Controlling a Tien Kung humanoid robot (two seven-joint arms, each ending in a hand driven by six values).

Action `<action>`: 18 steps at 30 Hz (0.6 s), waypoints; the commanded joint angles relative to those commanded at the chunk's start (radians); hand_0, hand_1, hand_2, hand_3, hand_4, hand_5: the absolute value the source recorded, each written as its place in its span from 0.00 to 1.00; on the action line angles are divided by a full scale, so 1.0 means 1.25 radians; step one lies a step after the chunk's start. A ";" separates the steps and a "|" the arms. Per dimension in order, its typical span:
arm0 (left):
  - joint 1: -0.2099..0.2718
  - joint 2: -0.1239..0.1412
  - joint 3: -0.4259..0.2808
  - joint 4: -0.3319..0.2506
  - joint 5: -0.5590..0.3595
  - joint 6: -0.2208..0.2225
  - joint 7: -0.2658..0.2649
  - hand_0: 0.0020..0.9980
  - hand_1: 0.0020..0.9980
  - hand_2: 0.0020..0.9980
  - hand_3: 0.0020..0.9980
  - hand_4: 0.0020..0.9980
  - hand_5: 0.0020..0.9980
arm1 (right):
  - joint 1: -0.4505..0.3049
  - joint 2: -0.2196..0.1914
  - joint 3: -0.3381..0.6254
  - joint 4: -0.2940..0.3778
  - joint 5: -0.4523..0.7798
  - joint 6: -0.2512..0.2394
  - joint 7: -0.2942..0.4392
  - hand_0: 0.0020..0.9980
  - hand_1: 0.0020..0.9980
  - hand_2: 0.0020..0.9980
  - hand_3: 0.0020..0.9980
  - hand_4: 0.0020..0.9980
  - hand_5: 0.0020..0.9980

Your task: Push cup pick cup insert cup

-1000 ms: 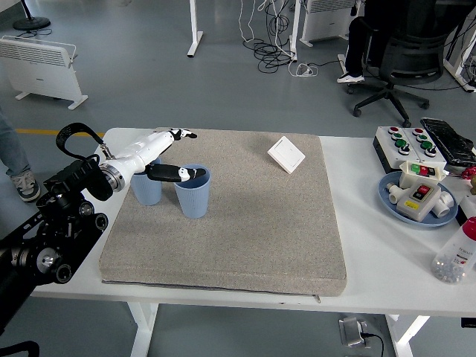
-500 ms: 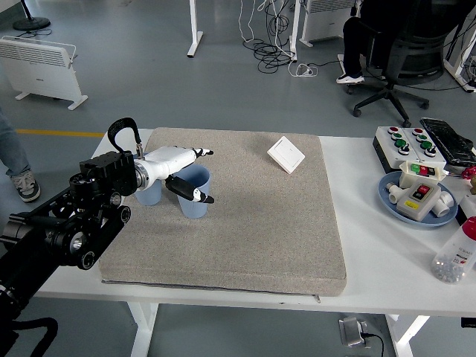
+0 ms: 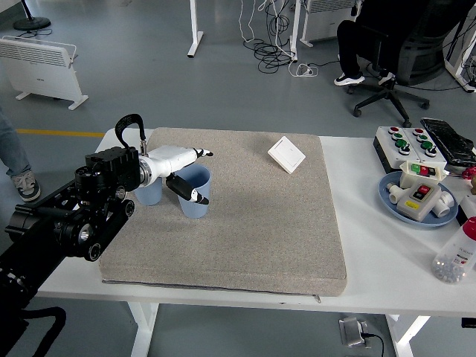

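Note:
Two light blue cups stand upright on the grey mat [image 3: 253, 216] at its left side. The right cup [image 3: 196, 195] is partly hidden by my left hand. The left cup [image 3: 149, 195] is mostly hidden behind my left hand [image 3: 186, 169]. My left hand is white with black fingertips. Its fingers are spread around the right cup, with the thumb [image 3: 192, 195] in front of the cup wall and the other fingers over the far rim. The fingers are not closed on the cup. My right arm is out of view.
A white square switch plate [image 3: 286, 154] lies at the mat's far edge. At the table's right are a button box [image 3: 407, 141], a blue dish [image 3: 394, 202] with parts, and a plastic bottle [image 3: 457, 256]. A person sits on a chair far behind.
My left arm came down and the hand settled around the right cup, the thumb dropping from the rim to the front wall. The cups have barely moved.

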 joint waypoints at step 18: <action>-0.015 -0.012 0.013 0.058 0.000 0.010 -0.013 0.60 0.75 0.93 0.77 0.65 0.04 | 0.005 -0.001 -0.005 0.000 0.001 0.000 0.000 0.76 0.67 0.69 0.57 0.10 0.47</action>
